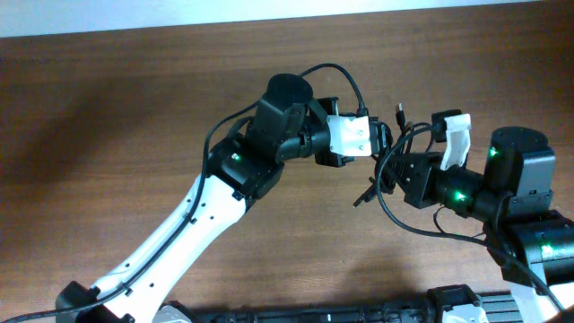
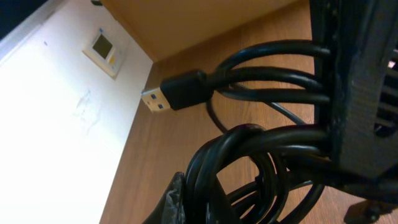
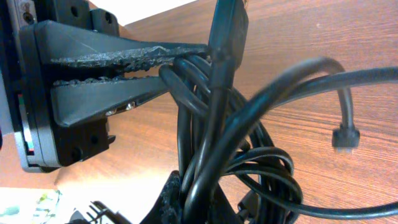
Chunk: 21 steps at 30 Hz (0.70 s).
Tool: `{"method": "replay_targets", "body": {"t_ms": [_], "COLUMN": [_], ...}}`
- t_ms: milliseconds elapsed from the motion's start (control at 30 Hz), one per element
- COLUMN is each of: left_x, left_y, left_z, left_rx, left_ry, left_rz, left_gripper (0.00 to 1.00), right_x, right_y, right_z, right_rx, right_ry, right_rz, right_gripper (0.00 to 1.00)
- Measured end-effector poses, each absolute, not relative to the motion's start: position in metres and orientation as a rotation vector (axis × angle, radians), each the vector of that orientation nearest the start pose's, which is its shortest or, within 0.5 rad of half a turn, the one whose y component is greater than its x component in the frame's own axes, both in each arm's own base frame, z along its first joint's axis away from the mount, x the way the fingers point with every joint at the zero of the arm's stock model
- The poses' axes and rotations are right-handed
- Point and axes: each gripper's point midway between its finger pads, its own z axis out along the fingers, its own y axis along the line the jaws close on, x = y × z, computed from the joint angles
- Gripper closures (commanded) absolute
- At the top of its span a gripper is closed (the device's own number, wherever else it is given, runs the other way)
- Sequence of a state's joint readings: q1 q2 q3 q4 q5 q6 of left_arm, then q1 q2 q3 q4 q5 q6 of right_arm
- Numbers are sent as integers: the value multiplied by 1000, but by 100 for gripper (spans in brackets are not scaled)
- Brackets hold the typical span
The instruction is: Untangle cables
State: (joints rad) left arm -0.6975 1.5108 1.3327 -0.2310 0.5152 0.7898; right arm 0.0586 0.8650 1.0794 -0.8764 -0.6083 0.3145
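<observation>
Pinched shut on the cables (image 2: 249, 132) from both sides, right gripper (image 3: 186, 65) and left gripper (image 1: 380, 148), right of centre; pulling apart risks cinching loops around the USB plug (image 2: 168, 96); may snag the small plug (image 3: 345, 137) dangling right.

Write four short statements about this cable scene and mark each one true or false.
1. The left gripper and the right gripper both clamp the thin black cables. True.
2. The cables lie loose and untouched on the brown wooden table. False: both grippers hold them.
3. A black USB plug with a silver tip sticks out free of the bundle. True.
4. The right gripper's jaws stand wide open. False: they are shut on the cables.
</observation>
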Motion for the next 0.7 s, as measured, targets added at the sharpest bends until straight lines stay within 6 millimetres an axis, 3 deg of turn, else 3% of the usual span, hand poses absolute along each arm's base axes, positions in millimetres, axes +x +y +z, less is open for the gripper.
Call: {"method": "replay_targets", "body": {"t_ms": [400,533,700], "left_x": [300,310,299], "left_y": [-334,-315,-314], "left_z": [287,285,285], "left_rx": [1535,1507,1534], "left_ry": [1414,1482,1482], "left_rz": [-257,-171,-214], "left_gripper": [100,100,100], "right_x": [246,253,259], "right_y": [97,75,60], "right_z": [291,298,301], "right_rx": [1,79,130], "right_ry": [2227,2197,2171], "right_rz": [746,599,495], "right_gripper": [96,96,96]}}
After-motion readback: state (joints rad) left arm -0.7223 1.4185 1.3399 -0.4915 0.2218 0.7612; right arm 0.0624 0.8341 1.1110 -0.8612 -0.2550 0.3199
